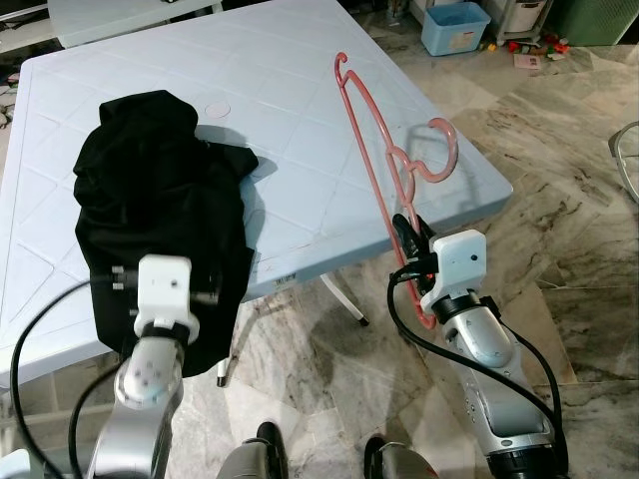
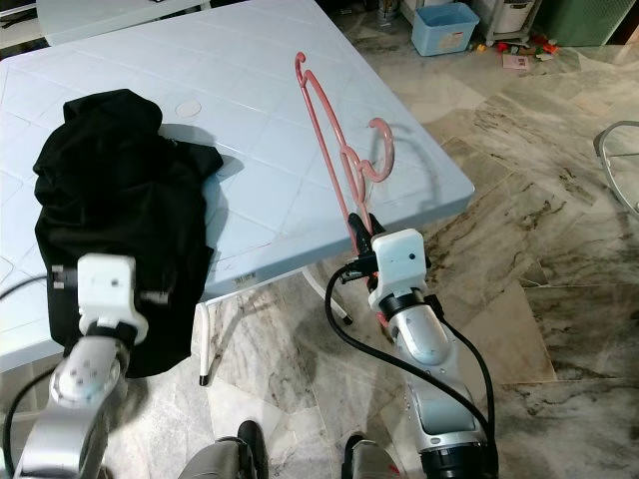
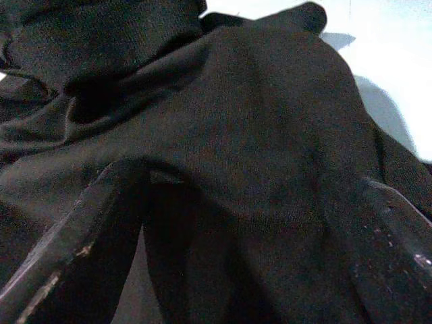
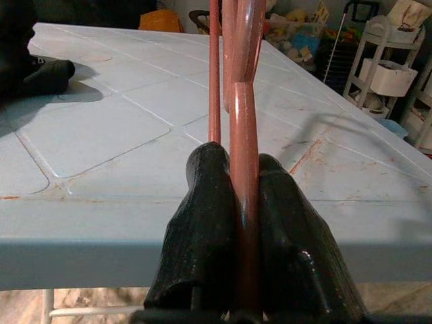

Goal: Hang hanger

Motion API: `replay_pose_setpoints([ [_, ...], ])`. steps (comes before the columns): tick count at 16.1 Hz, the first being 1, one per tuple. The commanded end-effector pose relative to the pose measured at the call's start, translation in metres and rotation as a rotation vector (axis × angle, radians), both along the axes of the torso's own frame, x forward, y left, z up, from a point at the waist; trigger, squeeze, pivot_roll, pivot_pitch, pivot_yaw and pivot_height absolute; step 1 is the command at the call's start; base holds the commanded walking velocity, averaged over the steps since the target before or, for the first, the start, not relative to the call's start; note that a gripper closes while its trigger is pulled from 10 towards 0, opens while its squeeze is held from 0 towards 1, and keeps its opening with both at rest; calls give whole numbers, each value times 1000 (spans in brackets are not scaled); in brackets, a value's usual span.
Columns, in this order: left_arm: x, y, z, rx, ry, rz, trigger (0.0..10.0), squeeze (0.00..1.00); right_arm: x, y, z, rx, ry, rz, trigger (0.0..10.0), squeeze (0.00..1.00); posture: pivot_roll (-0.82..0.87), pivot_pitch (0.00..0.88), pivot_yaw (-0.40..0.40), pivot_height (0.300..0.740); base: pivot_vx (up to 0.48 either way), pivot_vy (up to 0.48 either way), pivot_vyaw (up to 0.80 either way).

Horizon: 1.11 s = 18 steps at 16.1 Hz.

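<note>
Pink hanger point(image 1: 371, 160) upright, pinched in the right claw point(image 1: 411, 242).

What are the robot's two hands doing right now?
Left gripper: jaws open, at the black garment.
Right gripper: jaws shut on the pink hanger.

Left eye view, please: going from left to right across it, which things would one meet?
Black garment on the light blue table → pink hanger held upright in the right claw → blue bin on the floor.
</note>
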State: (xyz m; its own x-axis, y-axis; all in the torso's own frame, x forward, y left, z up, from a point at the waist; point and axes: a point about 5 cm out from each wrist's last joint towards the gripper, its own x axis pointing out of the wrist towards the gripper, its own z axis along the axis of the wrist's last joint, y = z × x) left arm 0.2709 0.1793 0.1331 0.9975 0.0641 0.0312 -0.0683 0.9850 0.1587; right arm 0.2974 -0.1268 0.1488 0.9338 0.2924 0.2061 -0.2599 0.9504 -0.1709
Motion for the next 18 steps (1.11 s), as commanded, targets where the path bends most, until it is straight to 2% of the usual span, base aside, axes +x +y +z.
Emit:
replay_pose_setpoints([
  [1, 2, 3, -8, -25, 63, 26, 10000, 925, -2, 4, -20, -13, 96, 11, 10000, 0, -34, 242, 42, 740, 0, 0, 0],
  [2, 6, 2, -10, -28, 79, 33, 10000, 94, -3, 4, -20, -14, 97, 12, 10000, 0, -37, 238, 44, 740, 0, 0, 0],
  [3, 8, 2, -11, -35, 93, 42, 10000, 0, -3, 4, -20, -14, 97, 13, 10000, 0, -39, 239, 45, 740, 0, 0, 0],
  [7, 22, 10, -20, -15, 146, 71, 10000, 0, -2, 3, -19, -17, 96, 10, 10000, 0, -54, 240, 35, 740, 0, 0, 0],
  [9, 35, 15, -19, 19, 138, 68, 10000, 0, -2, 2, -19, -20, 98, 10, 10000, 0, -57, 240, 29, 740, 0, 0, 0],
  [10, 51, 20, -19, 26, 147, 77, 10000, 0, -1, 3, -18, -22, 96, 13, 10000, 0, -63, 240, 23, 740, 0, 0, 0],
  [12, 72, 24, -15, 50, 146, 79, 10000, 0, 1, 3, -17, -24, 94, 14, 10000, 0, -69, 244, 18, 740, 0, 0, 0],
  [13, 78, 24, -12, 52, 144, 74, 10000, 0, 1, 3, -17, -24, 94, 13, 10000, 0, -69, 244, 18, 740, 0, 0, 0],
  [14, 93, 29, -3, 74, 140, 101, 10000, 0, 2, 2, -16, -27, 93, 13, 10000, 0, -77, 244, 14, 740, 0, 0, 0],
  [15, 100, 32, 4, 78, 131, 119, 10000, 0, 2, 2, -16, -29, 92, 11, 10000, 0, -80, 244, 13, 740, 0, 0, 0],
  [16, 115, 35, 22, 95, 101, 140, 10000, 0, 2, 1, -15, -31, 90, 8, 10000, 0, -93, 244, 12, 740, 0, 0, 0],
  [18, 128, 37, 50, 90, 41, 153, 10000, 0, 2, -1, -14, -33, 85, 0, 10000, 0, -107, 244, 15, 740, 0, 0, 0],
])
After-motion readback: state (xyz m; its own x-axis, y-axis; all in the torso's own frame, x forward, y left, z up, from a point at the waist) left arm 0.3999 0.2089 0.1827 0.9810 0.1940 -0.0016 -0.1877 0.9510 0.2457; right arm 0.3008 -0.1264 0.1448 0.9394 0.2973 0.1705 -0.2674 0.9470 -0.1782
